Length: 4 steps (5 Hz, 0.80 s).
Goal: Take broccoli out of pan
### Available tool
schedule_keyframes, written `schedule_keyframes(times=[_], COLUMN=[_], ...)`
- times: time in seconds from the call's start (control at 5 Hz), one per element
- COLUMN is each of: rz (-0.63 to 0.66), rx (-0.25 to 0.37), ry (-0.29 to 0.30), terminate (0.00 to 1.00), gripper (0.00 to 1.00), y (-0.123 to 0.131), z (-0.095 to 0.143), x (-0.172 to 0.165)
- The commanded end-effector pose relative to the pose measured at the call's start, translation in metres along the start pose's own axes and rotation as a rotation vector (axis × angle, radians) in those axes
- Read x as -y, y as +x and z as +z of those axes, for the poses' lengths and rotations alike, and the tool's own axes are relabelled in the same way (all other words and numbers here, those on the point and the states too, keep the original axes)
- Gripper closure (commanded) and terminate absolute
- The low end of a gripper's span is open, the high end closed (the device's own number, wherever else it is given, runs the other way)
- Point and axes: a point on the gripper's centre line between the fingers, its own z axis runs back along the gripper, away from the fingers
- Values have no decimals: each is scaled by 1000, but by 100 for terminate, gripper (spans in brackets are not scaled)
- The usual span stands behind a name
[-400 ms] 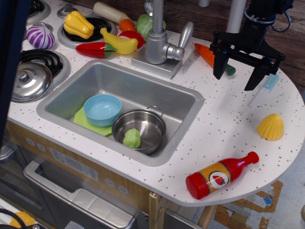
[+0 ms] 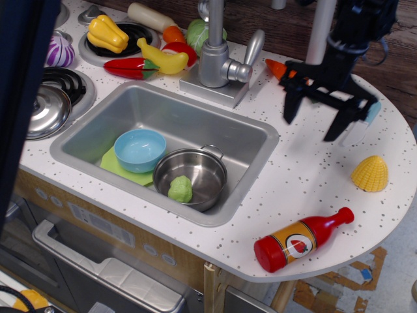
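Broccoli [image 2: 180, 189] sits inside the pan [image 2: 207, 168], low centre-left of frame, resting against the pan's near wall. Pan's down in the sink [image 2: 254, 134], touching the blue bowl [image 2: 140, 149], w/ a green mat [image 2: 117, 166] under the bowl.

Handling, my guess: hollow plastic toy, so light & stiff, won't crush. Lumpy rounded top prob. gives some bite, but plastic is smooth, so it could squirt out if pinched off-centre. Best hold looks like straight down from above, fingers either side of its widest middle, one finger going btw. broccoli and pan wall – tight on that side. Pan's light too; might shift if bumped.

Tool [image 2: 315, 119] is upper right, over the counter [image 2: 306, 195], well apart from the pan. Fingers spread wide, nothing in them.

Vs. 0.4 s ago: tool has shifted a bit left and toward the sink, blocking more of the carrot [image 2: 277, 67] near the faucet [image 2: 218, 55]. Whole view hasn't shifted. Broccoli & pan haven't moved.
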Motion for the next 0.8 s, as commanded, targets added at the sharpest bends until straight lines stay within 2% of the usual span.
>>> schedule_keyframes(times=[0.0, 0.2, 0.6], rz=[129, 184, 229], rx=[65, 69, 133], ry=[94, 111, 81], terminate=[0, 0, 0], gripper=[0, 0, 0], y=[-17, -31, -58], z=[29, 15, -28], x=[-61, -83, -102])
